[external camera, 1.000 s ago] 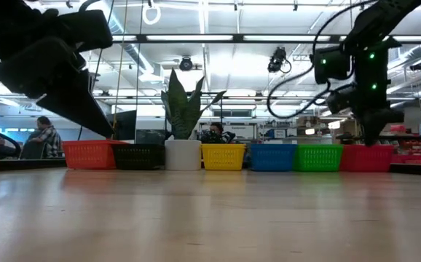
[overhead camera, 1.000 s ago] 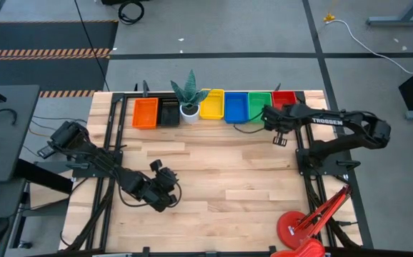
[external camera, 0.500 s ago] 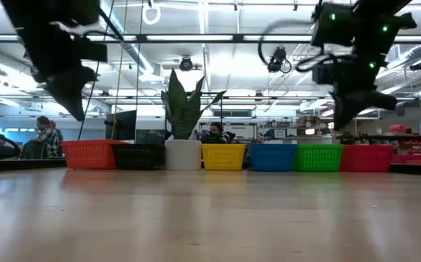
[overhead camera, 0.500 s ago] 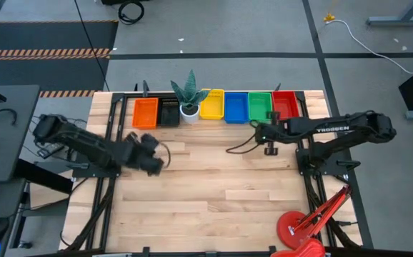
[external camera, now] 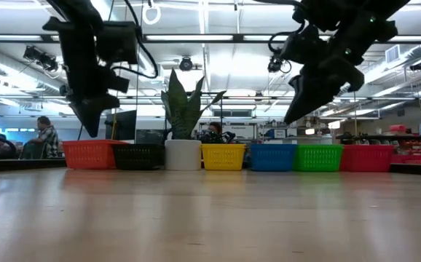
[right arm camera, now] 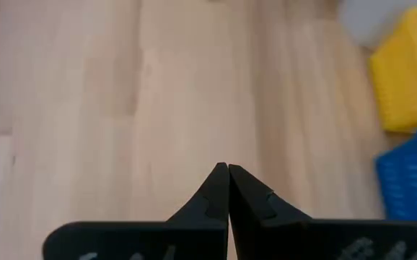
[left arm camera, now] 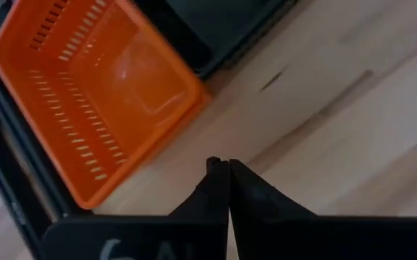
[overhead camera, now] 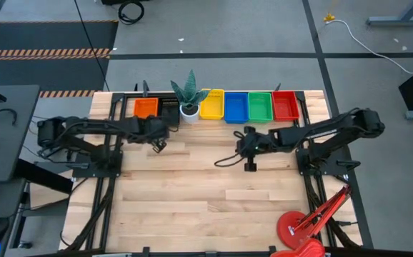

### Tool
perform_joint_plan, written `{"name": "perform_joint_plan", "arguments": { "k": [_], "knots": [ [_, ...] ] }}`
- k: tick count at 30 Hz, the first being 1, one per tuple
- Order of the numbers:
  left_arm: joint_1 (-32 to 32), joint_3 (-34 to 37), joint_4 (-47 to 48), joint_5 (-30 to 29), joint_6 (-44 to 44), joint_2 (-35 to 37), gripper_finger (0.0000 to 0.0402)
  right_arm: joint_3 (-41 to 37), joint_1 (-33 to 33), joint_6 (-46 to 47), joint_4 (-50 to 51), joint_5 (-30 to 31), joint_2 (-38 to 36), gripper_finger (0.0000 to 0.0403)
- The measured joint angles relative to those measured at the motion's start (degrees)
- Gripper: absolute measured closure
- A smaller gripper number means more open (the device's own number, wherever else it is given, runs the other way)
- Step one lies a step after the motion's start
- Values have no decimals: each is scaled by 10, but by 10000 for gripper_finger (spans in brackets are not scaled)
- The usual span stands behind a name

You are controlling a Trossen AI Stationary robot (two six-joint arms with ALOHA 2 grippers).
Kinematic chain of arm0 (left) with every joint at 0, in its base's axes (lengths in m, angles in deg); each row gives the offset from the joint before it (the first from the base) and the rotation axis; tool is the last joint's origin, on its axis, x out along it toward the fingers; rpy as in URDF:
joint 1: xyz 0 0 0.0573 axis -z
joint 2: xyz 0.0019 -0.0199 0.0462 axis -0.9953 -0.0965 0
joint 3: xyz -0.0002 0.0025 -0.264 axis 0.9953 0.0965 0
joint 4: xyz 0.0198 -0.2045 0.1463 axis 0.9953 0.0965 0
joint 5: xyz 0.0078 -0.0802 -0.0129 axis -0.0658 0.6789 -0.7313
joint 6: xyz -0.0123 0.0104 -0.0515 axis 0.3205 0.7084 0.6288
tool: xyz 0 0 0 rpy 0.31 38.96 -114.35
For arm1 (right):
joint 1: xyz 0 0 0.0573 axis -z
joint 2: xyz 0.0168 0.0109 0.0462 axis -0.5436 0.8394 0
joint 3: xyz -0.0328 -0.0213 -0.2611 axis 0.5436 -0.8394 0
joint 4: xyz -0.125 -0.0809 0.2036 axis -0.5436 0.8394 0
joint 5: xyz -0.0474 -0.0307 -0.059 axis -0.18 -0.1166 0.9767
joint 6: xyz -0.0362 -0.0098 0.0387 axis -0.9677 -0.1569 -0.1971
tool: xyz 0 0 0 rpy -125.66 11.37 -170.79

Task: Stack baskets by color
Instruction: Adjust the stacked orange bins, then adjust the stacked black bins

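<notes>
Baskets sit in a single row along the far edge of the desk [overhead camera: 206,185]. From above that row runs orange basket [overhead camera: 146,107], black basket [overhead camera: 169,107], a white pot with a spiky plant [overhead camera: 190,100], then yellow basket [overhead camera: 212,104], blue basket [overhead camera: 236,106], green basket [overhead camera: 259,106] and red basket [overhead camera: 285,105]. The left gripper [overhead camera: 159,145] hangs just in front of the orange and black ones, its fingers pressed together with nothing between them. The right gripper [overhead camera: 249,165] is over bare wood in front of the blue and green ones, well apart from the row, likewise pinched shut and empty. A red clamp lamp [overhead camera: 299,230] stands at the near right corner. From table height the same row lines the back edge: orange [external camera: 89,154], black [external camera: 138,156], the pot [external camera: 183,153], yellow [external camera: 223,156], blue [external camera: 272,156], green [external camera: 318,156], red [external camera: 367,157], all resting flat on the wood. Both arms hang dark above them, the left gripper [external camera: 92,125] over the orange basket, clear of its rim. A person [external camera: 45,138] sits in the room behind. Past the left wrist, the two fingertips [left arm camera: 228,167] meet tip to tip, with the orange basket [left arm camera: 93,94] close beyond them and the black one [left arm camera: 216,25] beside it. Past the right wrist the closed tips [right arm camera: 228,171] point at plain planks, with corners of the yellow [right arm camera: 408,68] and blue [right arm camera: 410,173] baskets off to one side.
</notes>
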Motion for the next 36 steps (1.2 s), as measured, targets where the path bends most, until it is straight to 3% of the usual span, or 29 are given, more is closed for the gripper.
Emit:
{"name": "perform_joint_plan", "arguments": {
  "k": [12,18,25,30,33,36],
  "knots": [
    [-74,0,-55,-31,-100,-34,394,0,-41,16,-64,3,102,397],
    [-92,0,-22,-32,-110,-34,393,0,-52,47,-70,5,131,396],
    [-73,0,8,-32,-88,-29,394,0,-68,60,-121,20,146,396],
    [-39,-1,4,-11,-55,-18,396,0,-83,59,-219,48,152,396],
    [-34,0,-35,44,-58,-22,396,0,-90,52,-277,48,159,396],
    [-36,0,-100,49,-92,-46,397,0,-95,38,-324,48,167,396]
  ]
}}
